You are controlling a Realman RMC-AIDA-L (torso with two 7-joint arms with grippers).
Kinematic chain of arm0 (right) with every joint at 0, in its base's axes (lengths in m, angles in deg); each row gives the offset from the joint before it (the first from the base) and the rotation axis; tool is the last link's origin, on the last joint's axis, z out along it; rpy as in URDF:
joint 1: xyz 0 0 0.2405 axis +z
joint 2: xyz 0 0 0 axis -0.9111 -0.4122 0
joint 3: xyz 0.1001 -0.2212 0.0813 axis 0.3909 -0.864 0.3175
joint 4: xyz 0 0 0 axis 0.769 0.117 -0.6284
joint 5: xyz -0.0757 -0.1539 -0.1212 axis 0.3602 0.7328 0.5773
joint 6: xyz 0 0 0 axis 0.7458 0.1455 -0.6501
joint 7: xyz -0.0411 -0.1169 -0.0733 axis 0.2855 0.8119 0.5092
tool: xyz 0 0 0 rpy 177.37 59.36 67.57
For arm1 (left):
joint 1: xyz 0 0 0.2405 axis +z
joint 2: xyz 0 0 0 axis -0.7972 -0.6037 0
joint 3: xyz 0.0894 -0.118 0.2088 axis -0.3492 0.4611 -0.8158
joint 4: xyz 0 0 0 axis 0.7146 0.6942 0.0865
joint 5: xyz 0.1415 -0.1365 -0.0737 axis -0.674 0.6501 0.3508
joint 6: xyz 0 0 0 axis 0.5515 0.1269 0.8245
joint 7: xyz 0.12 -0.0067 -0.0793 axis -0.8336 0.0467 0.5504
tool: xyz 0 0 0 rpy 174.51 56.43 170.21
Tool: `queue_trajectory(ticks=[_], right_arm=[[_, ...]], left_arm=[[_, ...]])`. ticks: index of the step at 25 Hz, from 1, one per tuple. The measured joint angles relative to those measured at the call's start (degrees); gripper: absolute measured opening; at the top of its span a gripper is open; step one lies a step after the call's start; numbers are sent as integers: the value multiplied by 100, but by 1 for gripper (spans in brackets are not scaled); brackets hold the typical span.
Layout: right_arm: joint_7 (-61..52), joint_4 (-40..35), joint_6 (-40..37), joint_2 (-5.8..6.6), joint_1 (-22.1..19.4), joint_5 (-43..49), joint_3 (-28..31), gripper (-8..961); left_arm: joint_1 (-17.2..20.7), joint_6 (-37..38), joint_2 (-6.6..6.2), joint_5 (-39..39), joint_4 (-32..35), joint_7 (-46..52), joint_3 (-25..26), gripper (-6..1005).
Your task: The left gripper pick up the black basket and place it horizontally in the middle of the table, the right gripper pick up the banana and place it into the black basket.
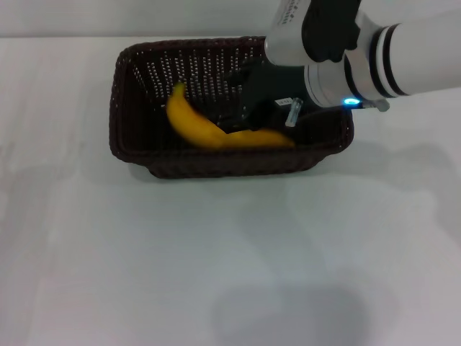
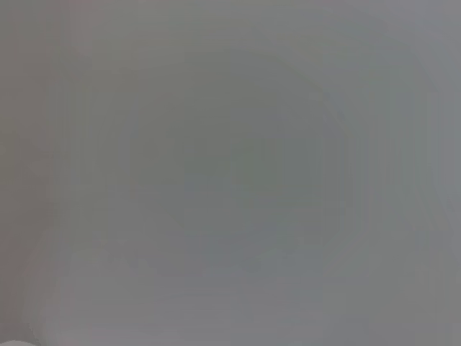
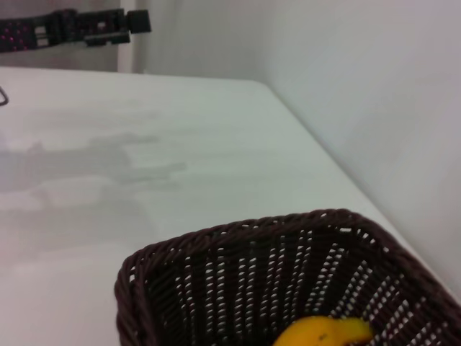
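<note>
Right gripper [image 1: 248, 101] hangs over banana [image 1: 209, 130] inside black basket [image 1: 128, 148].

You've got a white right arm [image 1: 418, 54] w/ black bands, blue LED, black right gripper [image 1: 248, 101].

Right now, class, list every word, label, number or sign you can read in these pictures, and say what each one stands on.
No text can be read.
Dark print on the right arm's white housing above the right gripper: too small and cut off.
The black basket, banana and table: no markings.
Left wrist view: blank, no text.
</note>
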Motion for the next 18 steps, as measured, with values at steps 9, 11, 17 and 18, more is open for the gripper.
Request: queue_trajectory(ticks=[9,11,17,18], right_arm=[[600,-496,54,46,-947,-1872,1452,757],[1166,-233,335,63,-1219,-3198,2018,845],[3159,2281,1802,68,-1289,-6014,3753,841],[3615,2947,1954,69,-1242,-6230,4138,841]], left_arm=[[-31,14,-7,0,4,-23,1,889],[-27,20,-7,0,4,-24,0,889],[-7,12,-5,1,8,-28,0,889],[-3,13,-5,1,9,-28,1,889]])
